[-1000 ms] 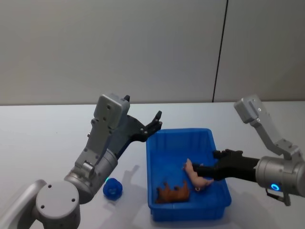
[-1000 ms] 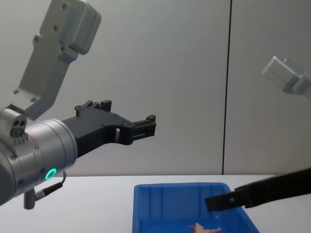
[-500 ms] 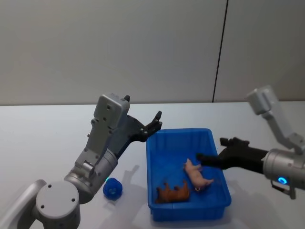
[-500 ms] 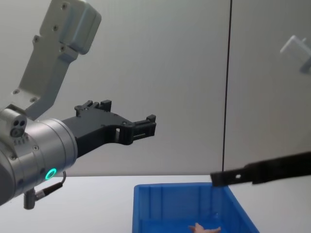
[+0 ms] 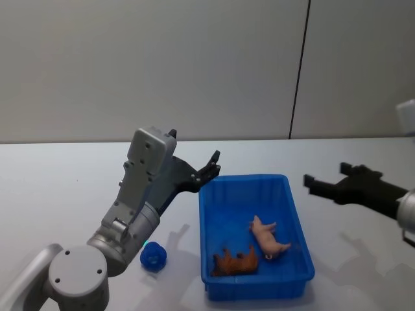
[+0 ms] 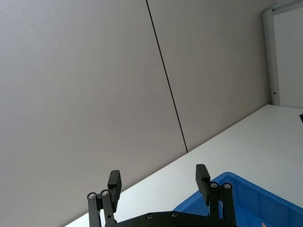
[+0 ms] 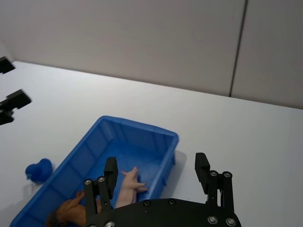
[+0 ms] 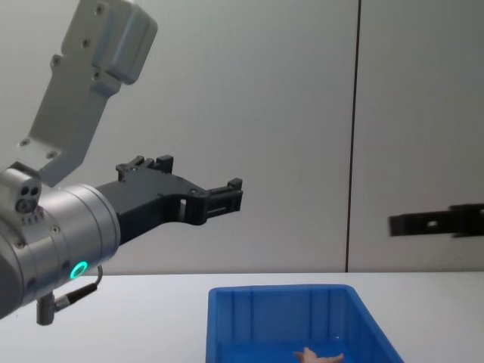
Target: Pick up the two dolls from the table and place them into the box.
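Pink doll [image 5: 269, 238] is left in box [image 5: 244, 178] | right gripper [image 5: 326, 175], fingers wide, is withdrawn rightward | blue doll [image 5: 153, 256] is still owed, near-left on table [image 5: 58, 188]; left gripper [image 5: 214, 163] is held wide.

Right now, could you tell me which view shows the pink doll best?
The head view: the pink doll lies whole in the box. The right wrist view has it partly behind the right end effector; the chest view cuts it off.

Glossy plastic box [image 5: 259, 289] (matt table [image 5: 52, 194])
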Robot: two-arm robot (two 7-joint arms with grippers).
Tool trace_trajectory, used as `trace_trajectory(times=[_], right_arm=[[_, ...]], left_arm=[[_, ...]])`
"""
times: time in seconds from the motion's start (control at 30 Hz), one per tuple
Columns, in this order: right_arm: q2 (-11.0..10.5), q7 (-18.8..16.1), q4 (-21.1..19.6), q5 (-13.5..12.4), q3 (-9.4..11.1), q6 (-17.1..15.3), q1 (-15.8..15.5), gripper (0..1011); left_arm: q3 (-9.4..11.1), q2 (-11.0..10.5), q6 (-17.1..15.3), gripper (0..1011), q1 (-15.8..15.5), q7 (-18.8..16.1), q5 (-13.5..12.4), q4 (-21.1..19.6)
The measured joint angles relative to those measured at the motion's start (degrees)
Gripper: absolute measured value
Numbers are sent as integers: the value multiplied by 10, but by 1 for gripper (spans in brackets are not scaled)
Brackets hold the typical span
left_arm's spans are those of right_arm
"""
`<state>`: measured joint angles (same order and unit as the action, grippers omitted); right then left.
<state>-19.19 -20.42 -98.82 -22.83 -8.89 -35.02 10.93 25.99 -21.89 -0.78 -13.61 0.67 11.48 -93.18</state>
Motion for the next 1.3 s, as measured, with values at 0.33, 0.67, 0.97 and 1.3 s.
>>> trace_trajectory(times=[0.33,0.67,0.97,1.3], right_arm=[[-18,43,-11,-48,30,18,-19,1001],[-24,60,-15,-67,42,24,-26,1001],[-27,68,-17,-76,47,28,-30,1001],[-29,72,-18,-79,49,29,-31,1001]], left_arm=[[-9,-8,1,1001,0,11,11,-4],[-23,-39,-30,1001,25,23,46,-36],[-34,-81,-73,1001,66,30,93,-78],[-41,-123,-134,1001,111,38,143,-116]])
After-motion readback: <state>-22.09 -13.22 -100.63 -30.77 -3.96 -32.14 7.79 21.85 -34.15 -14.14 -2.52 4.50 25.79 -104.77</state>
